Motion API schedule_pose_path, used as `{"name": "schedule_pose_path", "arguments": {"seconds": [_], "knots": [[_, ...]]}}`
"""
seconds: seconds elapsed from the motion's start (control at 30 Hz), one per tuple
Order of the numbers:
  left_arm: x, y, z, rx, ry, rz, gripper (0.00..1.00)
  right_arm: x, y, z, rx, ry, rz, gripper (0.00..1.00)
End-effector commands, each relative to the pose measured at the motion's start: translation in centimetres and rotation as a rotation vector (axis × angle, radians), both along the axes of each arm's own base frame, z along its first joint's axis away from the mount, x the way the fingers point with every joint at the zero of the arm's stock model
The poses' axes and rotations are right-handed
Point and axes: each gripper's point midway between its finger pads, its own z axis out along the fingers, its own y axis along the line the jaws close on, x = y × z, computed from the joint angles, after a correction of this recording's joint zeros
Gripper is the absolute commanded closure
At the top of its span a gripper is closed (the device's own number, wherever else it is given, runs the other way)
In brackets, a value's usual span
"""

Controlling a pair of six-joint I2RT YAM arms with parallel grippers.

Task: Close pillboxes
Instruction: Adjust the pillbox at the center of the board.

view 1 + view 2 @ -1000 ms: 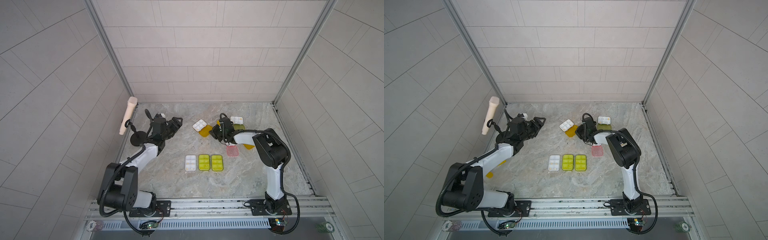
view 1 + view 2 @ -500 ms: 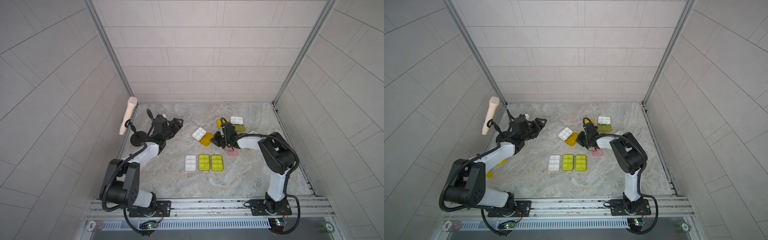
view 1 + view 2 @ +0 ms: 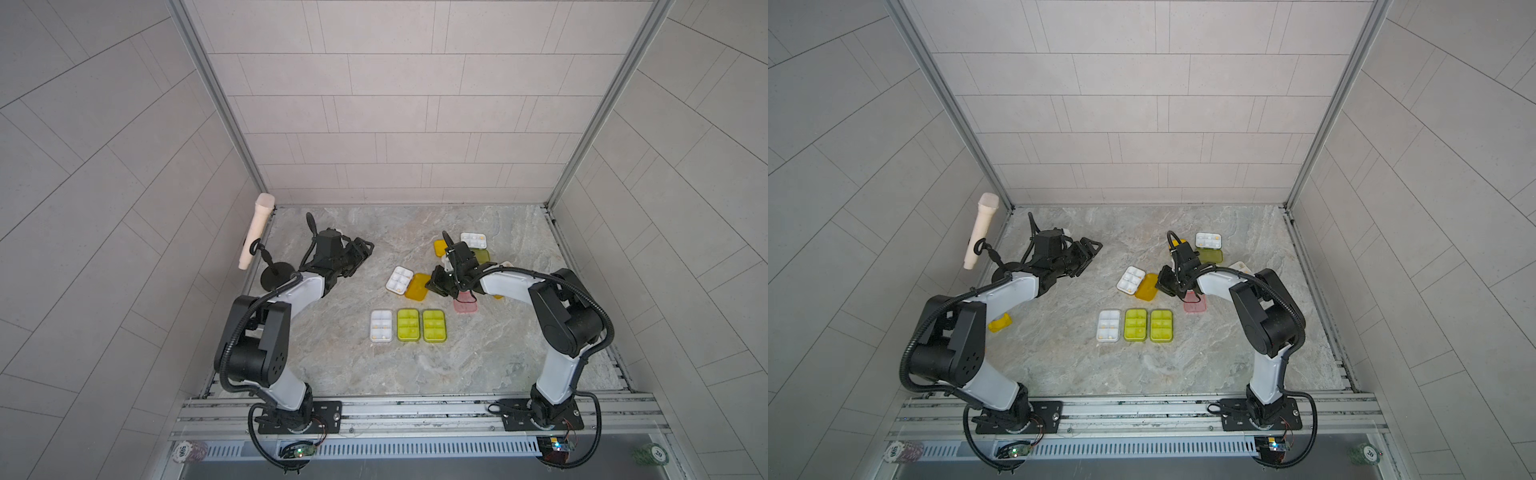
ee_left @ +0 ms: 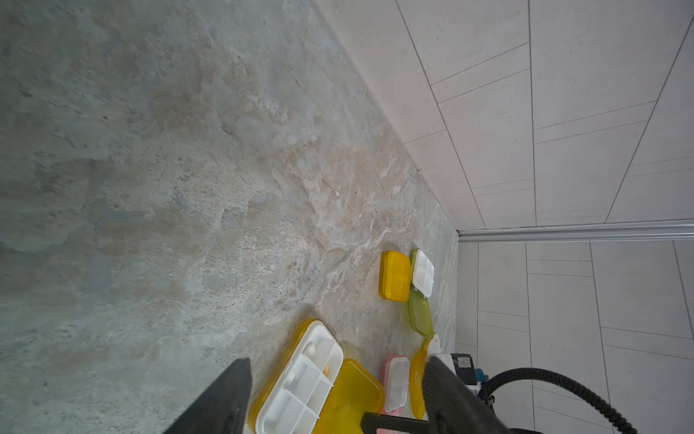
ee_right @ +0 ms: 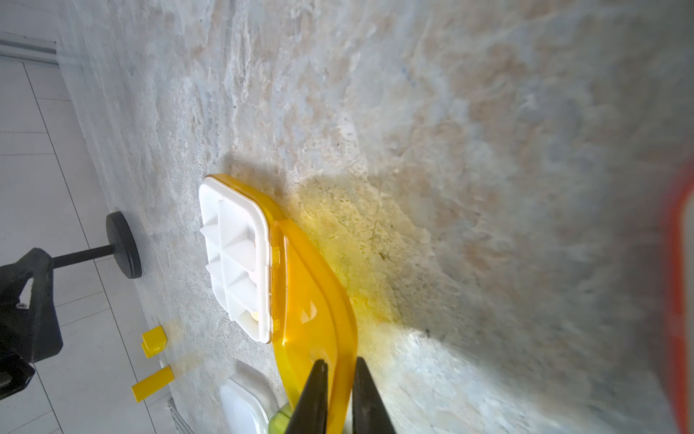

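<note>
Eight pillboxes (image 3: pixel 408 325), three lined up, right gripper (image 5: pixel 340 360) clamping orange lid (image 5: pixel 315 300), left gripper (image 3: pixel 364 257) apart

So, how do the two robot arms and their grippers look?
The left arm and right arm have white links, bulky black joints and black corrugated cables alongside. The left gripper and right gripper are black, with tapered fingers.

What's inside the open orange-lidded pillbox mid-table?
In the left wrist view its white tray shows a white pill and an orange pill. Some compartments are cut off by the frame edge.
</note>
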Motion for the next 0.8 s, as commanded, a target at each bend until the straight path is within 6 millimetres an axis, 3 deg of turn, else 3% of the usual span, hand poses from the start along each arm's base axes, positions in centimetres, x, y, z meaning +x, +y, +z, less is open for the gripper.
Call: {"name": "schedule_pose_path", "arguments": {"seconds": [0.0, 0.3, 0.43, 0.77], "knots": [[-0.3, -1.7, 0.0, 0.003, 0.01, -0.075, 0.24, 0.0, -0.5, 0.8, -0.029, -0.012, 0.042, 0.81], [-1.3, -4.7, -2.7, 0.018, 0.084, -0.171, 0.24, 0.4, -0.6, 1.0, -0.034, -0.017, 0.067, 0.64], [-1.8, -5.2, -3.7, 0.055, 0.116, -0.194, 0.24, 0.2, -0.6, 0.8, -0.032, -0.013, 0.072, 0.52], [-1.9, -6.1, -5.2, 0.06, 0.157, -0.23, 0.23, -0.6, -1.5, 0.9, -0.053, -0.027, 0.085, 0.38]]}}
